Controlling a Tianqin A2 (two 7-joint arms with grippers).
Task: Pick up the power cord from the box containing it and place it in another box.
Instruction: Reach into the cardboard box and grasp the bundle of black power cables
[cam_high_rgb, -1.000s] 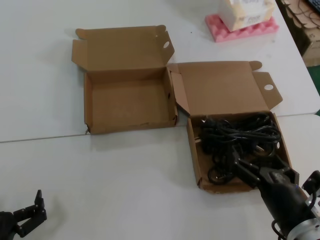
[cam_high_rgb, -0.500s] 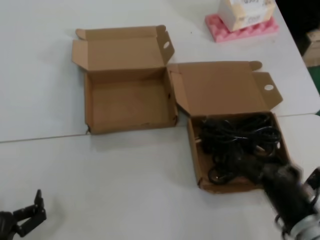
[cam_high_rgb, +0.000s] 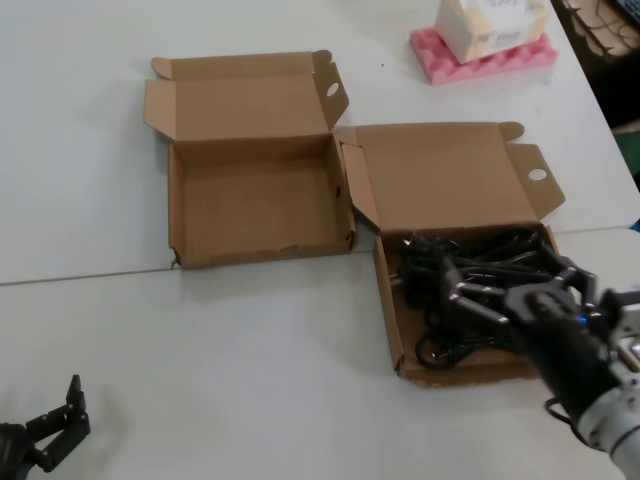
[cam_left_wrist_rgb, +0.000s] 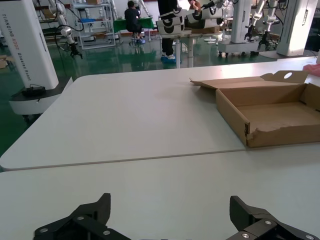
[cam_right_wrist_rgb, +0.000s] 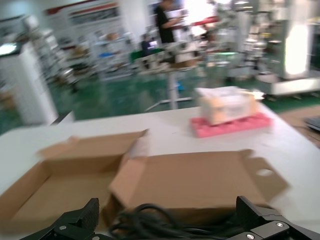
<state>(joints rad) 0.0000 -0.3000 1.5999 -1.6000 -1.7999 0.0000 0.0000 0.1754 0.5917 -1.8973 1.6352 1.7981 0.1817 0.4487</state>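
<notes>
The right gripper (cam_high_rgb: 515, 282) hangs over the near right part of the box holding the cord, its black fingers spread wide apart, one fingertip (cam_high_rgb: 452, 294) reaching left over the cable and another toward the box's right wall. Nothing is clamped between them; whether the tips touch the cable cannot be told from the head view. In the right wrist view the two fingertips (cam_right_wrist_rgb: 75, 220) stand far apart at the near edge, with cable loops between them.

The power cord (cam_high_rgb: 470, 270) lies inside that box as a loose black bundle, its loops running mostly left to right across the tray, with further loops curling toward the near left corner. Its plug cannot be picked out for certain among the tangle.

The box containing it (cam_high_rgb: 388, 300) sits on the right of the white table (cam_high_rgb: 250, 350), lid folded open to the far side, the round-holed flap at the far right. Another box (cam_high_rgb: 260, 205) stands just to its left and farther off, tray bare, lid open away from the robot; the two boxes nearly touch at their corners.

The left gripper (cam_high_rgb: 55, 425) hovers above the near left of the table, well apart from both boxes, fingers spread.

Far right, a pink foam pad (cam_high_rgb: 480, 60) carries a pale carton (cam_high_rgb: 490, 22).
</notes>
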